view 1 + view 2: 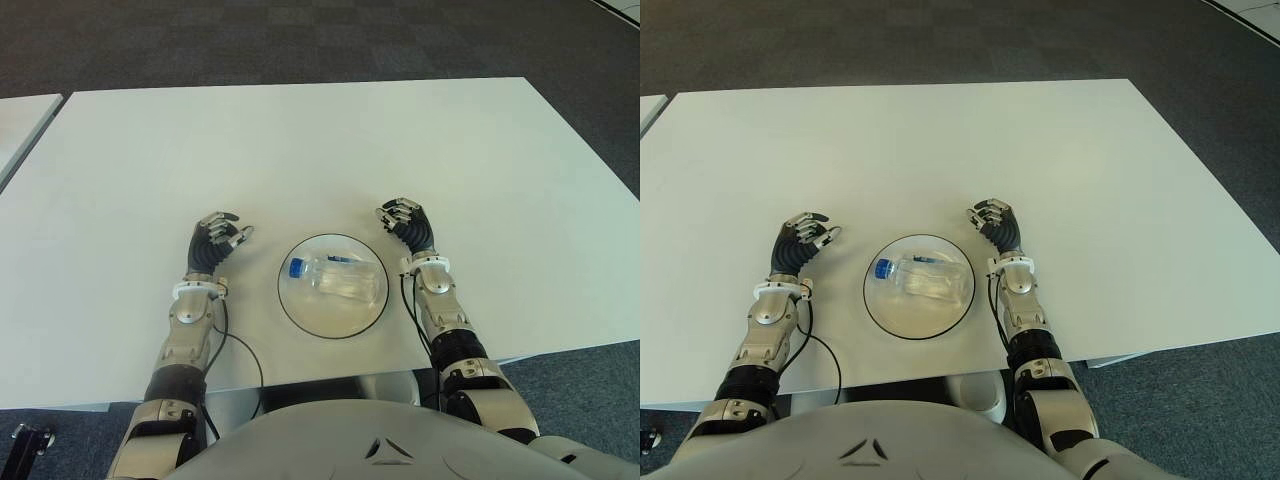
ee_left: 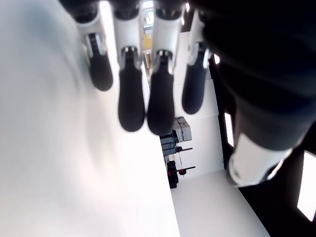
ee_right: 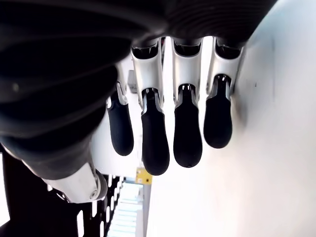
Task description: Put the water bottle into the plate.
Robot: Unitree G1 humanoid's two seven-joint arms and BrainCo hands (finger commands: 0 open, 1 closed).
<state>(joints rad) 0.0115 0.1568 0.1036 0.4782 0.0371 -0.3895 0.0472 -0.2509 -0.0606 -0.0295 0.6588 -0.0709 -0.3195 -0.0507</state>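
Near the worktop's (image 1: 300,140) front edge, the water bottle (image 1: 335,277) lies on its side inside the plate (image 1: 300,310) — the task looks done. Left robot hand (image 1: 215,240) and right robot hand (image 1: 405,222) flank the plate, clear of it. The eye and wrist views confirm both hold nothing — fingers (image 2: 132,98) loosely curled.

One water bottle (image 1: 335,279), one plate (image 1: 300,313), one table (image 1: 300,150), and two hands.
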